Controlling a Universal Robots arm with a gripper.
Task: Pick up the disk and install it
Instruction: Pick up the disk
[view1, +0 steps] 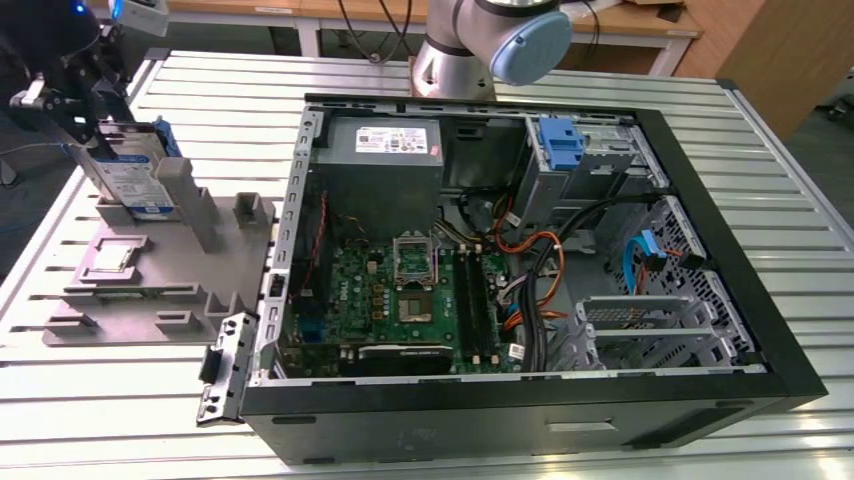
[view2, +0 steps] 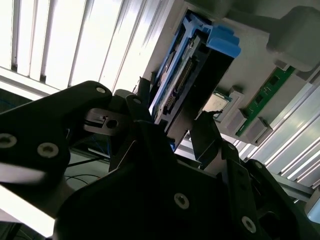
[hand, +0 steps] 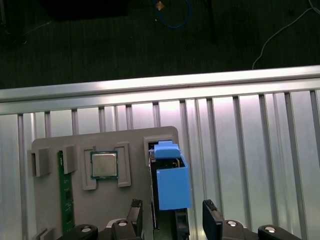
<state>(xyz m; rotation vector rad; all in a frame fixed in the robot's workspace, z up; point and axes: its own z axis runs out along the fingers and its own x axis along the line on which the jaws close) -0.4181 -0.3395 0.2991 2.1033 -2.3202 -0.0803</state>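
The disk (view1: 134, 178) is a silver drive with a white-and-blue label and blue rails. It stands on edge in a slot of the grey holder tray (view1: 147, 290), at the exterior view's left. My gripper (view1: 83, 118) hangs right over its upper end. In both wrist views the black fingers (hand: 212, 222) stand on either side of the disk's blue carrier (hand: 172, 186), with small gaps to it. The gripper (hand: 172, 212) looks open around the disk (view2: 195, 65), and the gripper (view2: 175, 131) lifts nothing.
The holder tray also carries a processor chip (hand: 104, 165) and a green memory stick (hand: 64, 195). An open computer case (view1: 747, 330) lies at the exterior view's right, with a grey power supply (view1: 380, 150) and a blue bracket on a metal cage (view1: 561, 145). The table is slatted aluminium (view1: 120, 400).
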